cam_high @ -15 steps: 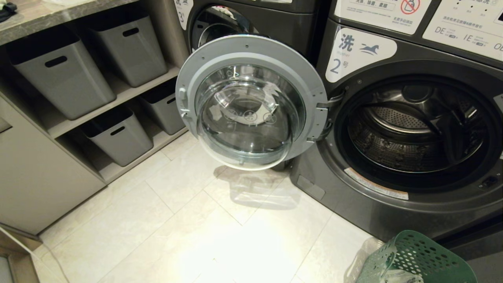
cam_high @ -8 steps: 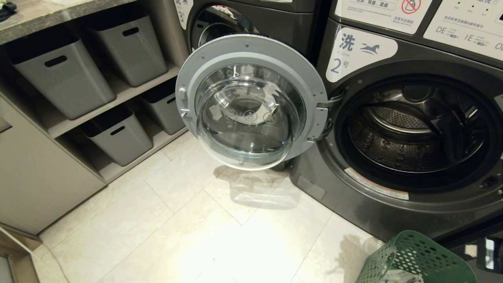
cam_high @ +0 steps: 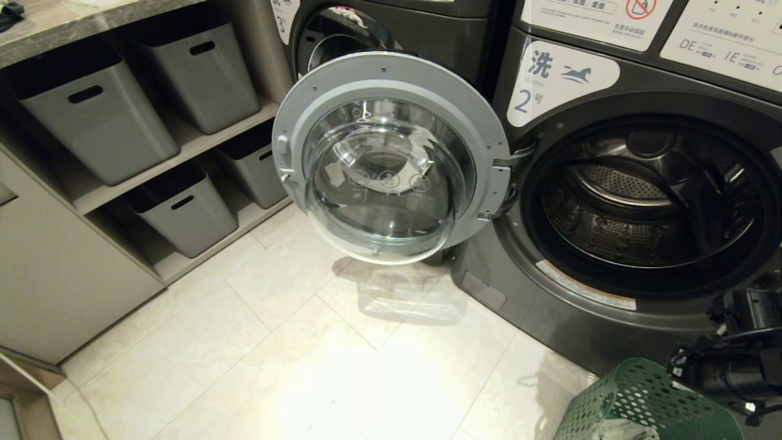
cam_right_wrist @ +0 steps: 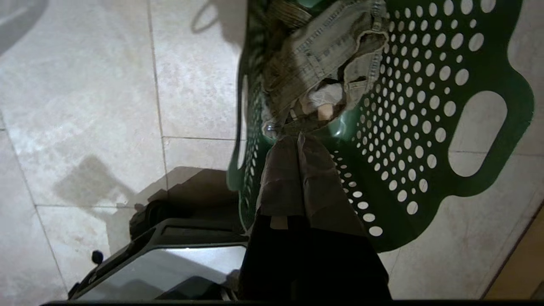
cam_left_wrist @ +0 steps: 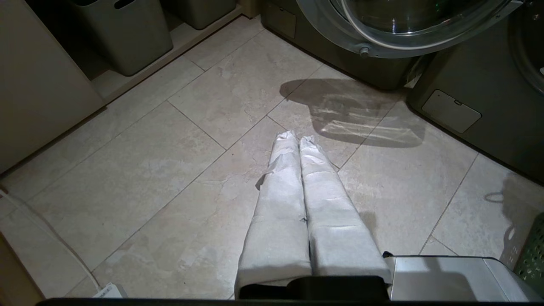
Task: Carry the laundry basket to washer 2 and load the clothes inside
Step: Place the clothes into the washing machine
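the dark green perforated plastic laundry basket stands on the pale tiled floor at the lower right of the head view, just in front of the dark grey front-load washer labelled 2. the washer's round chrome-rimmed glass door is swung wide open to its left, and the steel drum inside shows no fabric. the clothes, a small bundle of grey-beige patterned fabric with a paler patch, lie inside the basket, seen from above in the right wrist view beside one of the oval handle slots.

the right hand hangs over the basket's open top with its two wrapped fingers pressed together, clenched on nothing, their tips just short of the bundle. in the head view the right arm reaches in from the right edge, above the basket's far rim.

the left hand points down at bare floor tiles, well apart from the basket, its white-wrapped fingers also clenched together and empty.

plain grey storage bins sit on shelves at the left, next to the washer labelled 3.
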You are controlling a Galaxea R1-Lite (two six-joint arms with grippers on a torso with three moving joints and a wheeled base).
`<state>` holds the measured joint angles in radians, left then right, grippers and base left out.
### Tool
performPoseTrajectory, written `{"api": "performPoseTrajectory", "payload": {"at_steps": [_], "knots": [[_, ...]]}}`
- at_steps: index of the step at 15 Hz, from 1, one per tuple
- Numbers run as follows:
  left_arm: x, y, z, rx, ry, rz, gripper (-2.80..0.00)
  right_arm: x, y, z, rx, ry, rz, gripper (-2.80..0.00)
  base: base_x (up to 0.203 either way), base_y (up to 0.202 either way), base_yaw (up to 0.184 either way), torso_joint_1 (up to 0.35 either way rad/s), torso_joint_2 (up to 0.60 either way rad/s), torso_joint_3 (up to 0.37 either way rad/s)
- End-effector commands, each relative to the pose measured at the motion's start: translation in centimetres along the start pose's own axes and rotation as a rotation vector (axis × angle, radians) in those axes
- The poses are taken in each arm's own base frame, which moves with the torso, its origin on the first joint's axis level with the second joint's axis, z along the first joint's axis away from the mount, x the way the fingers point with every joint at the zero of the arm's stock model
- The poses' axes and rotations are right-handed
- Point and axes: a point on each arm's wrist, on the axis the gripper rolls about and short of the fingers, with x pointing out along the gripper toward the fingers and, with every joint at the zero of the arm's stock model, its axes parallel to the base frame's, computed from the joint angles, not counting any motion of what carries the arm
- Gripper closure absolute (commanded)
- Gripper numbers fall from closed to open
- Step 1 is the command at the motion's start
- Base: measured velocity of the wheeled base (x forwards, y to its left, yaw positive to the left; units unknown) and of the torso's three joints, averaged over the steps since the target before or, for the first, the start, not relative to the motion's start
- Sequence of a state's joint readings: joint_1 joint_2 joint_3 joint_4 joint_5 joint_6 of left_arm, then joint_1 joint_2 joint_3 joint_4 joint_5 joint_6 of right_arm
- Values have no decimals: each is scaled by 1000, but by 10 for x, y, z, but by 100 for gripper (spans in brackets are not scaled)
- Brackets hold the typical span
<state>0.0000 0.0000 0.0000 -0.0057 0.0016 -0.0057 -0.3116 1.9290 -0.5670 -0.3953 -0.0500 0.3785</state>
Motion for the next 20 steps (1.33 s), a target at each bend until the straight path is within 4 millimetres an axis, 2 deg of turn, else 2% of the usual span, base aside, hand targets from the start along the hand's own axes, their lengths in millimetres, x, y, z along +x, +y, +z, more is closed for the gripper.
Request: {"api": "performPoseTrajectory", "payload": {"at_steps": [1, 5, 10, 11, 16, 20], "knots": [[0, 0, 0, 0, 1, 2, 0, 37, -17, 0, 44, 66, -90, 0, 0, 0, 0, 0, 0, 0], [0, 0, 0, 0, 3, 0, 0, 56, -40, -2, 58, 101, -195, 0, 0, 0, 0, 0, 0, 0], [0, 0, 0, 0, 1, 1, 0, 105, -73, -4, 121, 176, -279, 0, 0, 0, 0, 0, 0, 0], [0, 0, 0, 0, 1, 0, 0, 116, -78, -6, 117, 191, -285, -280, 0, 0, 0, 0, 0, 0], [0, 0, 0, 0, 1, 0, 0, 172, -89, -4, 118, 171, -252, -280, 0, 0, 0, 0, 0, 0], [0, 0, 0, 0, 1, 1, 0, 208, -95, -17, 123, 208, -241, -280, 0, 0, 0, 0, 0, 0]]}}
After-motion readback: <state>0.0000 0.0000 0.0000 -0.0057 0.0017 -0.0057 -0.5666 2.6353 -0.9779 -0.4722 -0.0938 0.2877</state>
